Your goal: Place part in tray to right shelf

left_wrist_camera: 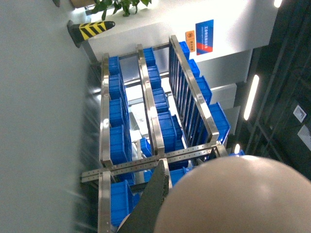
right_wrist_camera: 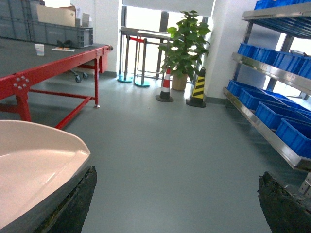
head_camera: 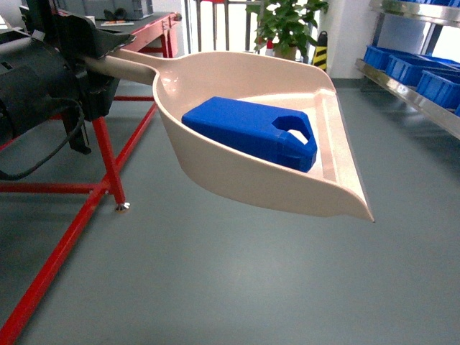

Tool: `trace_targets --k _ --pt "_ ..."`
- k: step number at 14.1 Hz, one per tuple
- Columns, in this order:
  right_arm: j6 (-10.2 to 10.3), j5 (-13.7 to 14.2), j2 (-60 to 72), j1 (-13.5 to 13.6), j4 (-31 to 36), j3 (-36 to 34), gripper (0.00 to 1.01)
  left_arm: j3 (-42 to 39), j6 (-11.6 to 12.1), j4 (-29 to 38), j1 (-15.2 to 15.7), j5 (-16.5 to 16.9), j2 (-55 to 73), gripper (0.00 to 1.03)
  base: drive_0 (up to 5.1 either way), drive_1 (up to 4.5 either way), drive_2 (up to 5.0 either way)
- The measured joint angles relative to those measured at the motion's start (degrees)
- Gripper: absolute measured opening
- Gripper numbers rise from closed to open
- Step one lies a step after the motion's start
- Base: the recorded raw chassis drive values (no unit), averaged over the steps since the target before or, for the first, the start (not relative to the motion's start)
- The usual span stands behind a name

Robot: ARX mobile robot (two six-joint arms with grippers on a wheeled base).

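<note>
Closest to me in the head view, my left gripper (head_camera: 108, 47) is clamped on the handle of a beige plastic scoop-shaped tray (head_camera: 215, 169), held out level above the grey floor (head_camera: 215, 287). Lying on its side inside that tray is the small solid-blue plastic part shaped like a jerrycan (head_camera: 248, 133), its handle cut-out toward the tray's open lip. In my right wrist view the right gripper (right_wrist_camera: 177, 201) has its two dark fingertips (right_wrist_camera: 73, 204) spread wide apart, holding nothing, with the tray's pale rim just beside the left one. Further off on the left stands a red-framed surface (head_camera: 100, 144). Along the right side runs the stainless-steel right shelf (head_camera: 410, 93), bearing large blue plastic crates (head_camera: 402, 68). Farthest back, a green potted plant (head_camera: 287, 25) stands by the wall beside a yellow-and-black striped cone (head_camera: 321, 50).
</note>
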Motion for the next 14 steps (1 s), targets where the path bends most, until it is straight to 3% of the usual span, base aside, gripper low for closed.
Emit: trace_targets --k 14 --pt "0.0 0.0 0.0 0.0 -0.1 0.0 0.98 0.0 0.0 0.2 0.0 -0.2 0.0 0.13 0.1 4.40 -4.2"
